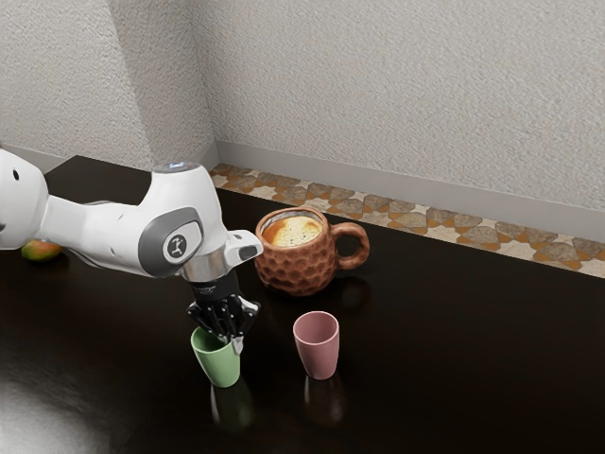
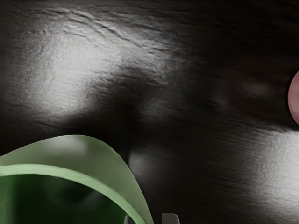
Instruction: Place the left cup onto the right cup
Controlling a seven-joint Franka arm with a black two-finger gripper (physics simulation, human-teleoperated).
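Green cup, the task's left cup, is shown just beneath the end effector, apparently resting on the dark table. The end effector is set over the cup's rim, presumably for a wall grip; whether it is pinching or spread cannot be told. A brown mug is seen behind the end effector. The pink cup is stood upright near it, toward the exterior view's right, mouth open as the landing place.

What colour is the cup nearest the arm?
The cup is green; the exterior view shows it best.

exterior: side, above table | wrist: close, downward | shared: green cup
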